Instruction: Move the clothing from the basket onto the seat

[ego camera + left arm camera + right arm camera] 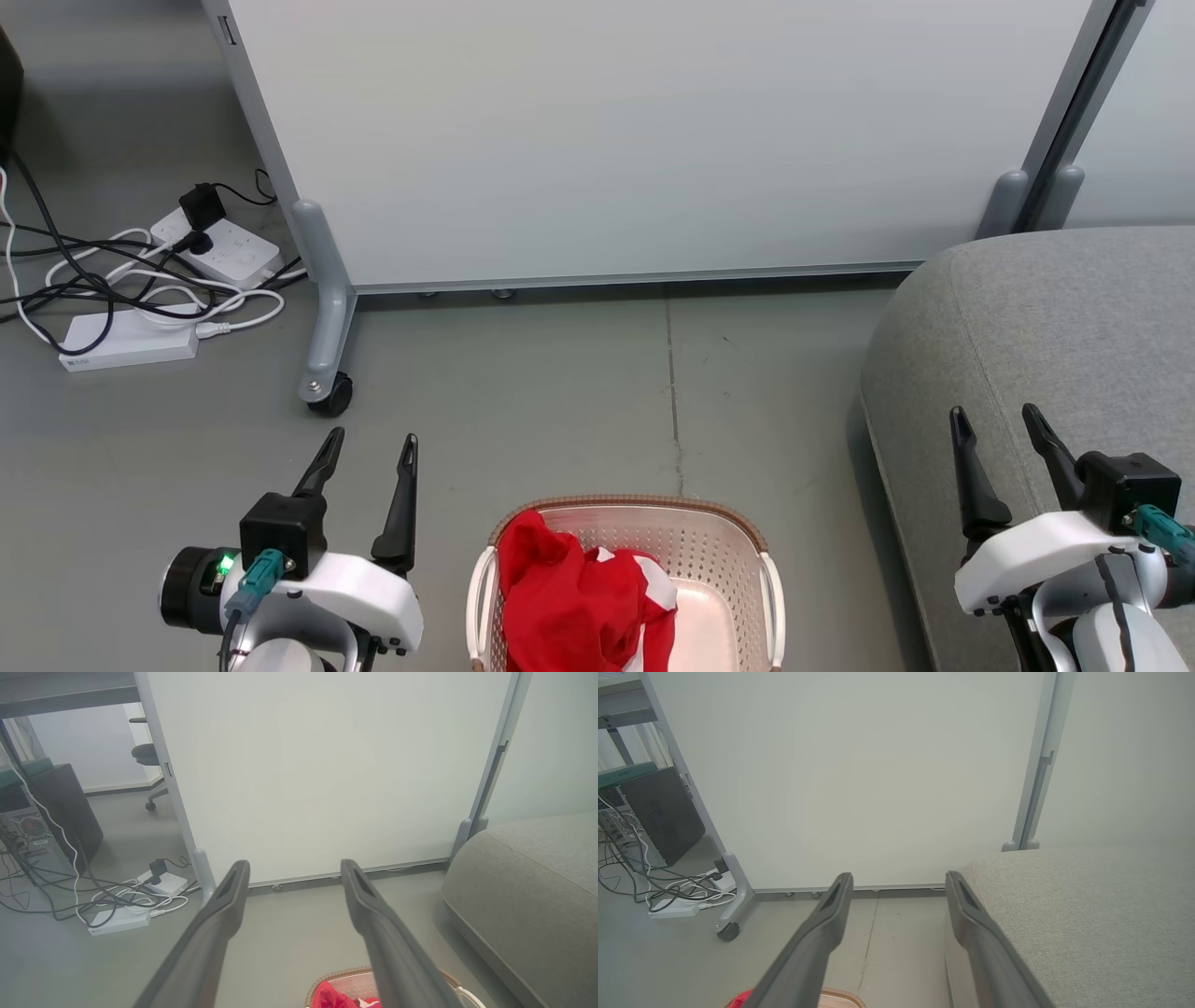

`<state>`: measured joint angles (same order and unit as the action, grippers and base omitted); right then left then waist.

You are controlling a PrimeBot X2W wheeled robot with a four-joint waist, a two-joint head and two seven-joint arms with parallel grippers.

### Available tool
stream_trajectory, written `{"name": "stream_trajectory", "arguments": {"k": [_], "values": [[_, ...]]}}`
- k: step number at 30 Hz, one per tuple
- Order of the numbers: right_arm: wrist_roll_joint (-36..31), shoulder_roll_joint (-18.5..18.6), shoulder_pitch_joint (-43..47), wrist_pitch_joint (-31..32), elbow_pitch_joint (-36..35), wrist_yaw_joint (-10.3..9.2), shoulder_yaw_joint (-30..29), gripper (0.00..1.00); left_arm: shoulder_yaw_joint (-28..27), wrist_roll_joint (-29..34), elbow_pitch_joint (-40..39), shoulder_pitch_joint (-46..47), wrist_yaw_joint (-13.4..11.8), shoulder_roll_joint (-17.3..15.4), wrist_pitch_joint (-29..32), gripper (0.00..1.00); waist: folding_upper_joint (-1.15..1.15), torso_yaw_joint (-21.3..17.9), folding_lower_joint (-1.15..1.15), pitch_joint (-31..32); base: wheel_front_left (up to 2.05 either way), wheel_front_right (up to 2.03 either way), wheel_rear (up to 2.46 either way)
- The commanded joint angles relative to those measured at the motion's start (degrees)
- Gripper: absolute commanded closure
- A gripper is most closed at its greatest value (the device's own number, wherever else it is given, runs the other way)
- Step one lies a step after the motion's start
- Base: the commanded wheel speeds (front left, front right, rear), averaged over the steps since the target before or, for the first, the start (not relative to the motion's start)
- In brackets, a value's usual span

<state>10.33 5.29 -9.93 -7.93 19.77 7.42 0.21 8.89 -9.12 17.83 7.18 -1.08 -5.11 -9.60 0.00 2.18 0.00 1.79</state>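
Observation:
The cream perforated basket [724, 546] with a brown rim stands on the floor at the bottom centre of the head view. Red clothing [574, 597] with white patches lies bunched in its left half; in the left wrist view the clothing [334, 997] peeks up at the bottom edge. My left gripper [371, 446] hangs open and empty over the floor, left of the basket. On the right, my right gripper [994, 418] is open and empty above the left side of the grey seat [1074, 317]. The seat [1087, 914] fills the right wrist view's lower right.
A pale grey wheeled partition panel [644, 140] stands behind the basket, its castor [327, 392] at the left. Power strips and tangled cables [140, 280] lie on the floor at far left. A computer tower [32, 830] and an office chair [147, 756] stand beyond.

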Motion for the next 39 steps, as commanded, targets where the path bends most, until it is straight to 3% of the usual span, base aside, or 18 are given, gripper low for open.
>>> {"name": "stream_trajectory", "arguments": {"k": [1, 11, 18, 30, 39], "values": [[0.4, 0.3, 0.4, -0.2, 0.1, 0.13, -0.1, 0.00, 0.1, -0.3, 0.1, 0.0, -0.4, -0.4, 0.0, 0.00, 0.00, 0.0, 0.00, -0.1, 0.00, 0.00, 0.00], [0.5, 0.2, -0.8, 0.8, -1.6, 0.13, -0.2, 0.00, 0.8, -2.0, -1.9, 3.4, 0.2, 0.3, 1.0, 0.00, 0.00, -0.1, 0.00, -1.9, 0.00, 0.00, 0.00], [0.5, -0.2, -3.8, 1.6, -5.1, 0.12, 1.2, 0.00, 3.5, -1.7, -0.9, 10.9, 1.2, 0.9, 2.7, 0.00, 0.00, -2.6, 0.00, -7.8, 0.00, 0.00, 0.00], [1.7, -0.5, -11.6, 0.8, -10.5, 0.12, 4.3, 0.00, 11.2, -4.2, 21.7, 23.6, 4.6, 2.1, 6.5, 0.00, 0.00, -9.3, 0.00, -25.1, 0.00, 0.00, 0.00], [2.9, -1.1, -15.5, -1.0, -12.0, 0.12, 7.1, 0.00, 17.3, -1.3, 34.7, 31.3, 5.5, 2.1, 9.2, 0.00, 0.00, -13.8, 0.00, -34.9, 0.00, 0.00, 0.00]]}}
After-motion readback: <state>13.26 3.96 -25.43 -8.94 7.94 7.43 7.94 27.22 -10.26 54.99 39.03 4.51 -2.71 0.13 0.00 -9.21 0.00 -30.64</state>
